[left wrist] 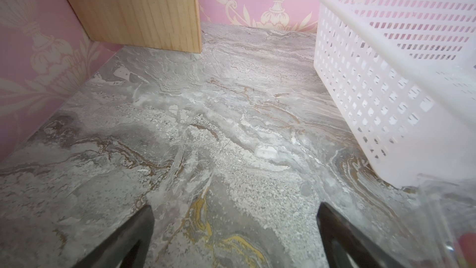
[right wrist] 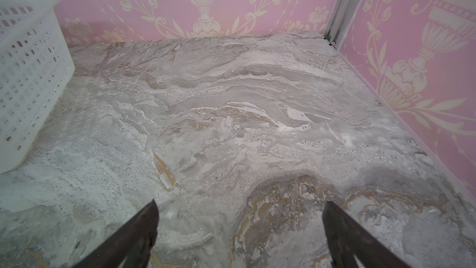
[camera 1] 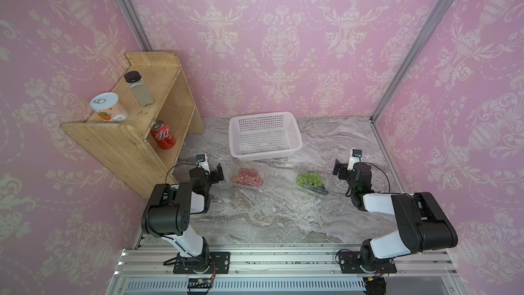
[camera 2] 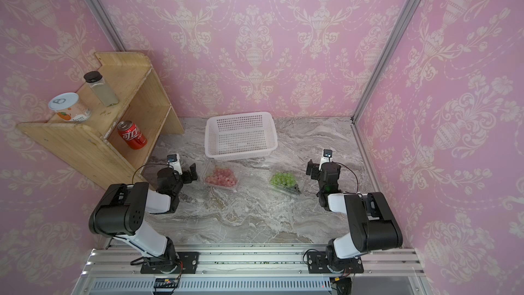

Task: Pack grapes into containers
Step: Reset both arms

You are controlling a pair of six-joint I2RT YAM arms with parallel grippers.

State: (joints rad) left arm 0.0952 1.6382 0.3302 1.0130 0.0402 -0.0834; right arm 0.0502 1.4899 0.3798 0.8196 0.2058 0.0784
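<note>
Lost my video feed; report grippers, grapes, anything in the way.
Left gripper, right gripper open, empty. Red-pink grapes in left container, green grapes and dark bunch in right container. White basket behind them, no obstruction.

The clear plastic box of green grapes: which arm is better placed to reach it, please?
Likely right: the right tool, open, stands beside the clear plastic box; the left tool lies beyond the pink grapes.
</note>
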